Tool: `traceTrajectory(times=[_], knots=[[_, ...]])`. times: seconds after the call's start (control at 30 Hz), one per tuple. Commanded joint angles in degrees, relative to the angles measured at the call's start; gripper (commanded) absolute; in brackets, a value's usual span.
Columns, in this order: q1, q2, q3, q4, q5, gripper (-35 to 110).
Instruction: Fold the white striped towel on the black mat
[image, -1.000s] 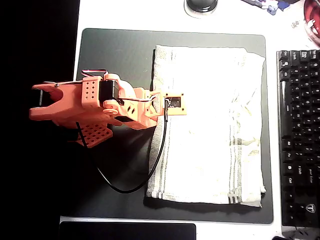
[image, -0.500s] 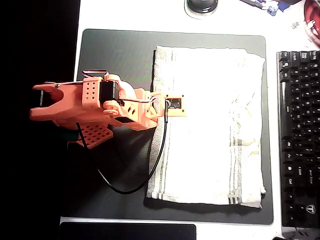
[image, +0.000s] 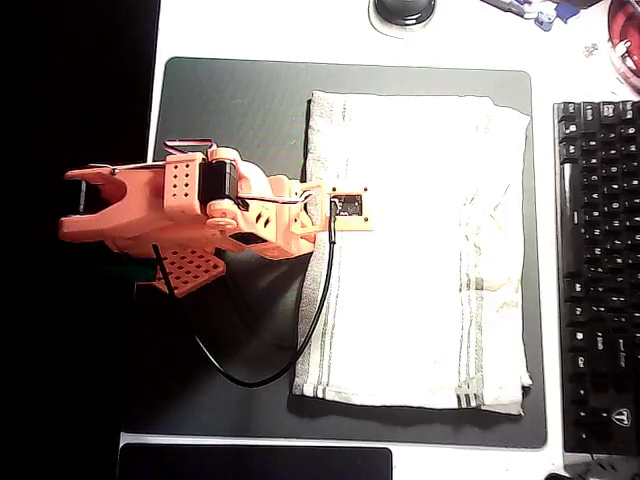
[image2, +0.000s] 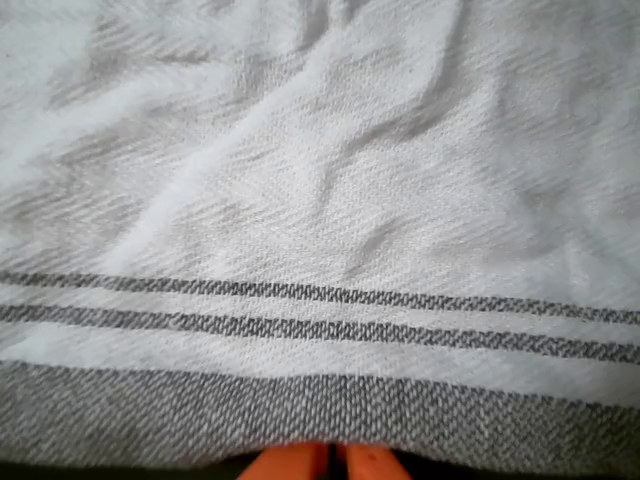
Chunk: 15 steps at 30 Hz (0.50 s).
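One wrinkled, woven white striped towel (image: 415, 255) lies flat overhead, long axis top-to-bottom, on the right half of the smooth black mat (image: 230, 110); wrist view: hand (image2: 335, 462) fingertips together at its grey hem, grasp indeterminable.

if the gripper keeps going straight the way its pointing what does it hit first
Most likely the striped edge of the white striped towel. In the wrist view the gripper sits right at that hem, jaws nearly together, with cloth filling the way ahead. Depth is unclear; it may already touch.
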Motion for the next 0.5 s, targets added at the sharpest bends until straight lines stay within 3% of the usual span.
traceTrajectory(times=[0.0,0.47], knots=[[-0.44,1.32,1.32,1.05,-0.26,0],[-0.79,1.32,1.32,1.05,-1.05,0]])
